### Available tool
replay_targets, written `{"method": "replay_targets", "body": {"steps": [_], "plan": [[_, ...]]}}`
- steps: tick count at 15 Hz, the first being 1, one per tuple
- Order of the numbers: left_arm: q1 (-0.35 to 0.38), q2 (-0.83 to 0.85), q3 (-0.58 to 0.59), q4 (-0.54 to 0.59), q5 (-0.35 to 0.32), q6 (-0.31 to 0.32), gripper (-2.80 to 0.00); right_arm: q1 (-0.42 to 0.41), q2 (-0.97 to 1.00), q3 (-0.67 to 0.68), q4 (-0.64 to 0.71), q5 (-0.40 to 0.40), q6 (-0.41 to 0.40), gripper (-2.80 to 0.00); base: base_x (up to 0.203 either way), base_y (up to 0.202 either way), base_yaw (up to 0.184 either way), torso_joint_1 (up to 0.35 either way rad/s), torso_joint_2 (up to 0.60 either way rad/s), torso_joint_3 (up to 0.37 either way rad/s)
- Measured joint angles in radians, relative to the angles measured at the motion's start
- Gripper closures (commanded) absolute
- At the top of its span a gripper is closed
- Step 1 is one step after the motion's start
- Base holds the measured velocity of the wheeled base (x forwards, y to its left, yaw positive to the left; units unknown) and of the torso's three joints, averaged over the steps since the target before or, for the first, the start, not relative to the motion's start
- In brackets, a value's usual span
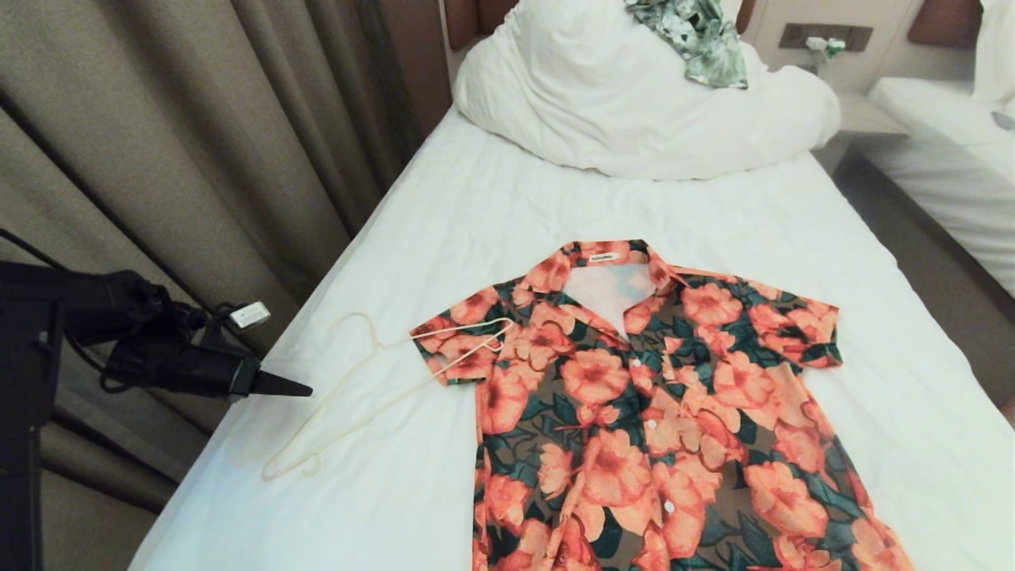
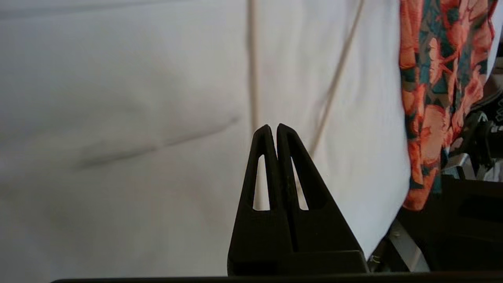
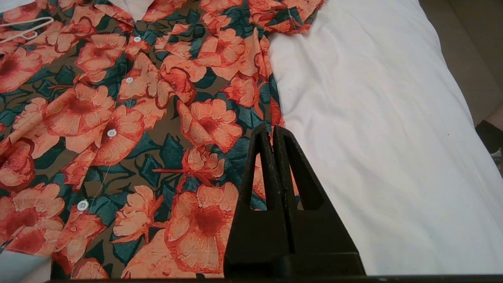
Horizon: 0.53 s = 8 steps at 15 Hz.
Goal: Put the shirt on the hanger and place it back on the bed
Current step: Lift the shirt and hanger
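The shirt (image 1: 650, 412), orange-pink flowers on dark green and brown, lies spread flat and face up on the bed (image 1: 492, 206), collar toward the duvet. The cream wire hanger (image 1: 373, 388) lies flat on the sheet to the shirt's left, one corner resting on the near sleeve. My left gripper (image 1: 305, 389) hovers by the bed's left edge, shut and empty, its tip pointing at the hanger. In the left wrist view the left gripper (image 2: 274, 127) has the hanger (image 2: 251, 78) wires just beyond it. My right gripper (image 3: 272, 129) is shut and empty, above the shirt (image 3: 157, 118) at its right side edge.
A bunched white duvet (image 1: 634, 103) fills the head of the bed, with a green-and-white leafy garment (image 1: 702, 40) on top. Beige curtains (image 1: 158, 159) hang close on the left. A second white bed (image 1: 951, 143) stands right, across a floor gap. A person's foot (image 3: 491, 135) shows beside the bed.
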Motion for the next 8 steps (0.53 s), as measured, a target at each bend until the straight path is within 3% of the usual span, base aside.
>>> {"method": "replay_targets", "body": {"steps": [1, 2, 8], "plan": [[0.006, 0.007, 0.000, -0.014, -0.012, 0.000, -0.72, 0.000, 0.000, 0.000, 0.000, 0.000, 0.000, 0.00, 0.000, 0.000, 0.000, 0.000, 0.00, 0.000], [0.009, 0.013, -0.001, -0.025, -0.031, 0.000, -2.80, 0.000, 0.000, 0.000, 0.000, 0.000, 0.000, 0.00, 0.000, 0.000, 0.000, 0.000, 0.00, 0.000], [-0.018, 0.041, 0.004, -0.004, -0.042, -0.002, -2.80, 0.000, 0.000, 0.000, 0.000, 0.000, 0.000, 0.00, 0.000, 0.000, 0.000, 0.000, 0.00, 0.000]]}}
